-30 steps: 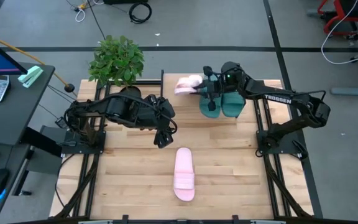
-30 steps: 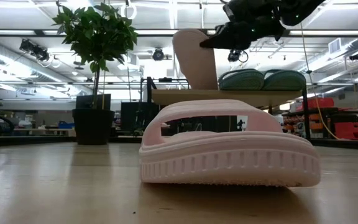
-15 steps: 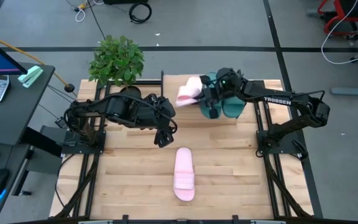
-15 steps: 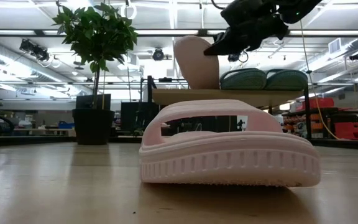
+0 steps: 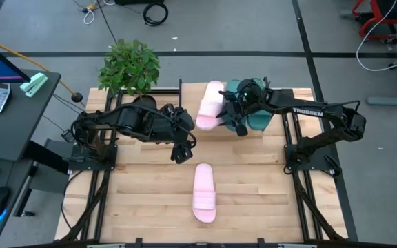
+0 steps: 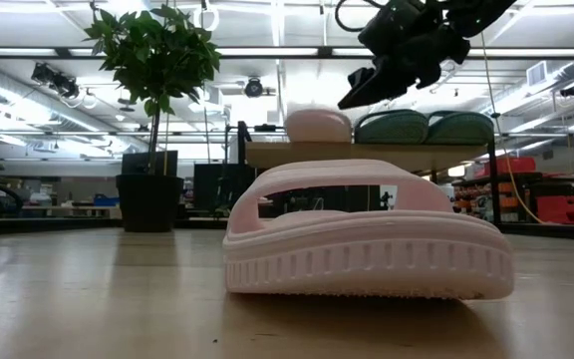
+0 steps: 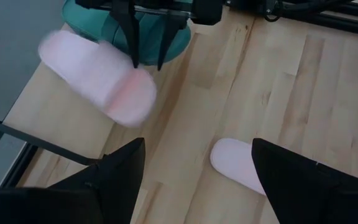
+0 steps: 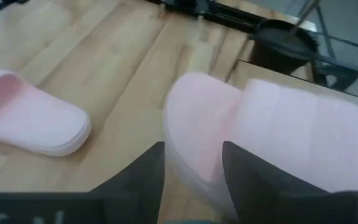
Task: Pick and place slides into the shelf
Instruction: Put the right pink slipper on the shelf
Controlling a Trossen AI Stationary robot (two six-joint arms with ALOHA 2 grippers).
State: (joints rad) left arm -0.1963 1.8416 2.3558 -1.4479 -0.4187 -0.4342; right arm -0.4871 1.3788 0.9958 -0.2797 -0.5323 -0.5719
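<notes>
— Pink foam, was that what your right gripper (image 5: 227, 117) had at the shelf (image 5: 274, 96)?

— Yes. You had one pink slide (image 5: 209, 105) lying flat on the shelf plank, just beside the two teal slides (image 5: 250, 103). Its long axis ran from the table side toward the far edge, a little slanted, parallel to the teal pair. In the low view its rounded end (image 6: 318, 125) faced the camera, next to the teal ones (image 6: 422, 127).

— And the other pink one?

— The second pink slide (image 5: 204, 192) lay on the tabletop (image 5: 136, 186) near the front edge, long axis also front to back, well apart from the shelf. In the low view it filled the middle and hid most of the shelf frame behind it.

— Were the jaws closed on the slide?

— No. Your right gripper hung above the shelf, tilted down, with the fingers (image 8: 148, 171) apart and nothing between them. They stood just above the slide's right long edge without pinching it. I could not tell which end was the toe; the slide was blurred in both wrist views.

— The left arm?

— You kept it folded high over the table's left part, the left gripper (image 5: 180, 153) wide open and empty.
</notes>
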